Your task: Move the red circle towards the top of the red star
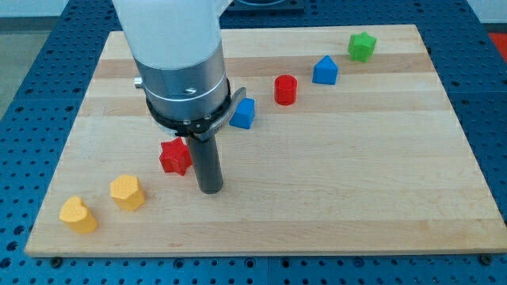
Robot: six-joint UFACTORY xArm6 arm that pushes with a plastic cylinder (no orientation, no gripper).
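Note:
The red circle [285, 89] stands on the wooden board at the view's upper middle. The red star [175, 156] lies at the view's lower left of it, partly behind my rod. My tip [209, 188] rests on the board just right of and slightly below the red star, close to it but apart. The red circle is far up and to the right of my tip.
A blue block [243, 113] sits between star and circle, close to the arm's body. Another blue block [325, 70] and a green block [362, 46] lie at the upper right. Two yellow blocks [127, 192] [78, 214] lie at the lower left. The board's bottom edge [261, 253] is near.

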